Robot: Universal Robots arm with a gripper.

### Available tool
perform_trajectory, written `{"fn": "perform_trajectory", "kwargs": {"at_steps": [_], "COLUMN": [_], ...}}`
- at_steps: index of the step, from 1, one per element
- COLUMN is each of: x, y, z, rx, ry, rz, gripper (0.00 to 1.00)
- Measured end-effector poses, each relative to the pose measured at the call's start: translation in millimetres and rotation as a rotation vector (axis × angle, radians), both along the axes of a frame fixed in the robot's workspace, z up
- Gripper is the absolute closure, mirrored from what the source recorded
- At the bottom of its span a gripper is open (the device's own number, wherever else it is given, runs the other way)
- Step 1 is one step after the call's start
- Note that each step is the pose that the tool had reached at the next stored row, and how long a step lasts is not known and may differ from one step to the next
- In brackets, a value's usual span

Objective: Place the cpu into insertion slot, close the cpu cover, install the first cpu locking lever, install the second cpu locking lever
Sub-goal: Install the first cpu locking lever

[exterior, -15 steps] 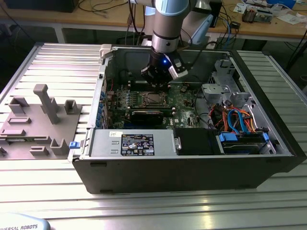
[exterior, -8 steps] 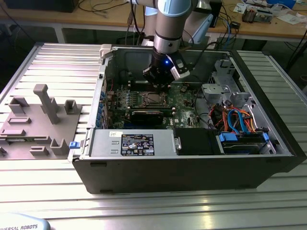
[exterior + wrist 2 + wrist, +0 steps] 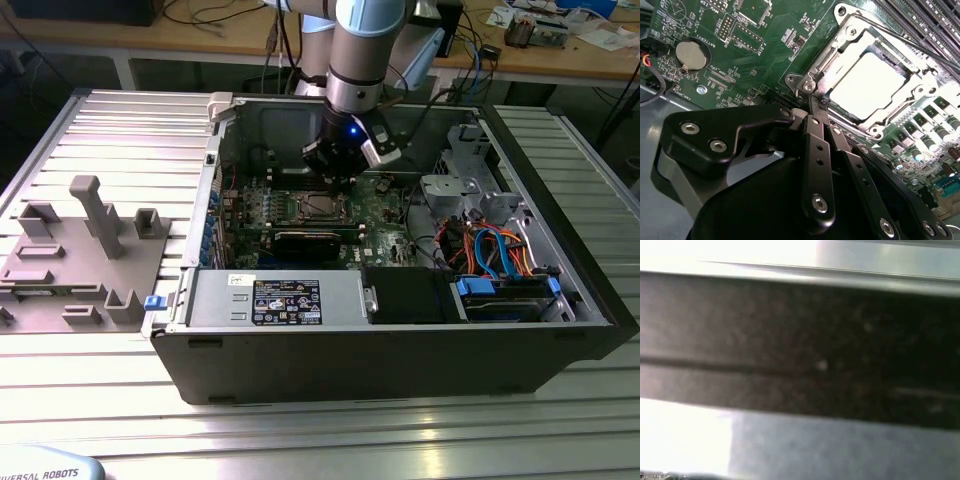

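Already the cpu [image 3: 871,85] sits in its socket on the motherboard [image 3: 765,60], and the cover [image 3: 837,50] lies shut around it, its frame flat with the chip's pale top showing through the opening. In the second wrist view the gripper [image 3: 818,111] has its fingers [image 3: 816,150] pressed together, nothing held between them, the tips right at the socket's corner where a thin wire lever [image 3: 910,42] runs along the far side. From the exterior view the gripper [image 3: 343,172] hangs low inside the case [image 3: 400,340], over the socket. I'd judge the levers are what remains; whether either is latched I cannot tell.
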State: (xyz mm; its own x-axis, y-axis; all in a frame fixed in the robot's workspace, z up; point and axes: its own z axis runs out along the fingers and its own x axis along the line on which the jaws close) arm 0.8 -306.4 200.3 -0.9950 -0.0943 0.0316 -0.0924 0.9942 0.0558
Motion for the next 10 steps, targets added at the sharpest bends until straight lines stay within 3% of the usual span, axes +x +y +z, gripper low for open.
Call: {"fn": "perform_trajectory", "kwargs": {"at_steps": [4,10], "x": [0.1,0.0], "y": [0.1,0.1], "z": [1.3,10.4], "rx": [0.0009,0.0003], "ry": [-0.0008,-0.002], "rz": [0.0,0.0], "gripper": [0.89,0.89]}}
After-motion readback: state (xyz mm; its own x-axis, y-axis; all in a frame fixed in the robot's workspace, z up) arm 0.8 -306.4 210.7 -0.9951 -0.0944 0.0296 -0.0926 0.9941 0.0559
